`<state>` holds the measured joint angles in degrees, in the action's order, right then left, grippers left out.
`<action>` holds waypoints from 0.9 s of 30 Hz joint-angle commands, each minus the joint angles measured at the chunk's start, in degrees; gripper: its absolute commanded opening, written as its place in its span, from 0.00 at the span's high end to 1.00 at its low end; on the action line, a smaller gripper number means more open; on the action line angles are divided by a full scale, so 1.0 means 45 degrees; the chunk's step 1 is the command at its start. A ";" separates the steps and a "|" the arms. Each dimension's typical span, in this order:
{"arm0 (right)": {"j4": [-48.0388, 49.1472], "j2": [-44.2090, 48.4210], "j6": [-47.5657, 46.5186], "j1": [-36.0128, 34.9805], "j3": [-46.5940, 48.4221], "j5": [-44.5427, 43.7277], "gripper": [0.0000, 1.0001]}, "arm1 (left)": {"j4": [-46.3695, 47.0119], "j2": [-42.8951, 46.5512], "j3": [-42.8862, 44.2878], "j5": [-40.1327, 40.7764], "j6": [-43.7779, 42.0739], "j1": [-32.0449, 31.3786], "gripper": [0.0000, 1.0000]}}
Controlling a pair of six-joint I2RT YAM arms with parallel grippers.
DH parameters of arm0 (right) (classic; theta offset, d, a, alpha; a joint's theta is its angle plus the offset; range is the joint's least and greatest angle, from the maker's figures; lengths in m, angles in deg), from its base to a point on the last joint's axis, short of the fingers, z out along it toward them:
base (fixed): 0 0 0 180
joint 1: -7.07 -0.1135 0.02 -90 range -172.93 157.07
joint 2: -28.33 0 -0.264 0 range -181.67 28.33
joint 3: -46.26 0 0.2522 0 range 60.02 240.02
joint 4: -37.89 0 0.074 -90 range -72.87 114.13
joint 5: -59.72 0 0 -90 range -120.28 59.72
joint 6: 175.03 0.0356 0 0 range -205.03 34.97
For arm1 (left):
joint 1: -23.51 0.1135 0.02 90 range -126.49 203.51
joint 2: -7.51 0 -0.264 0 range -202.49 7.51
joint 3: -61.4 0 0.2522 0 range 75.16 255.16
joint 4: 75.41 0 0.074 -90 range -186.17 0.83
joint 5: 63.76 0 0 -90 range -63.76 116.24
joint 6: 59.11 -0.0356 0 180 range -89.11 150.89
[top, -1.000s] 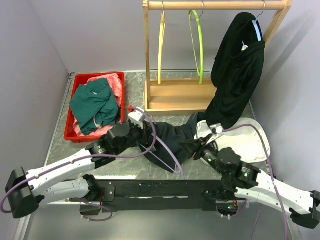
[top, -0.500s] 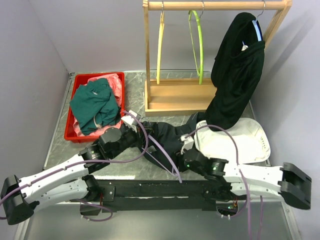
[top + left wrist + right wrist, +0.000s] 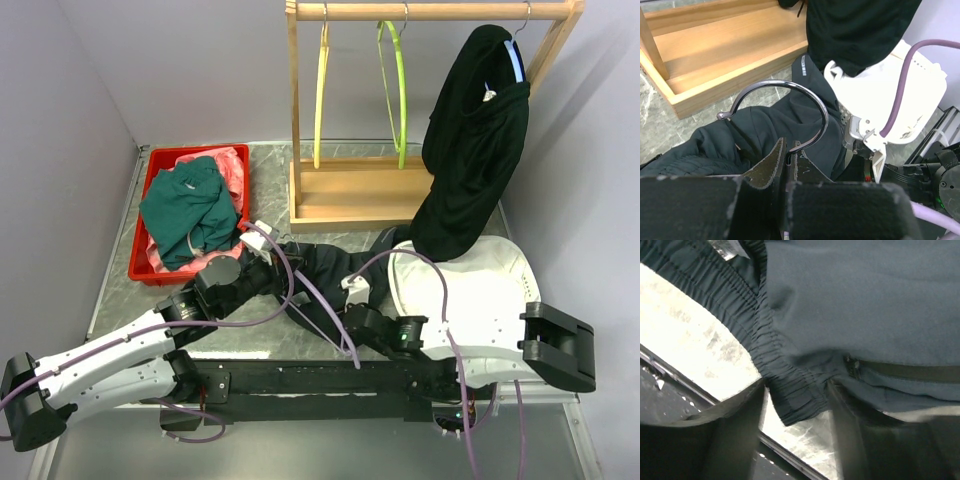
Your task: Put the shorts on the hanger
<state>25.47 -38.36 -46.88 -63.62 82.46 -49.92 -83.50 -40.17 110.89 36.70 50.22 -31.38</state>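
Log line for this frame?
left gripper: shut on hanger at hook base | right gripper: open, straddling shorts waistband | status: shorts not yet hung

Nothing legible; the pale label [image 3: 802,65] on the shorts [image 3: 785,120] is blurred.

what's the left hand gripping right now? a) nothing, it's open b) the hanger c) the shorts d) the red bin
b: in the left wrist view the left hand is shut on the hanger at the neck of its metal hook, with the shorts lying underneath.
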 commanded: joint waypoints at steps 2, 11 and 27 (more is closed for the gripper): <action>-0.0609 -0.0160 0.0603 -0.0130 0.0697 -0.1355 0.62 | 0.0673 0.0342 0.0245 0.0137 0.0119 -0.0028 0.99; -0.1704 0.2823 0.0917 0.0007 0.0405 -0.1828 1.00 | 0.1160 0.0479 0.0069 0.1092 -0.0038 -0.0028 0.99; -0.6545 0.7887 0.2146 0.0163 0.1400 -0.1886 0.92 | 0.4090 0.0341 -0.0185 0.3260 -0.1229 -0.0047 0.99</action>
<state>2.59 -4.86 -39.97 -63.16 84.64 -56.39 -73.40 -39.60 110.58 48.00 47.99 -31.45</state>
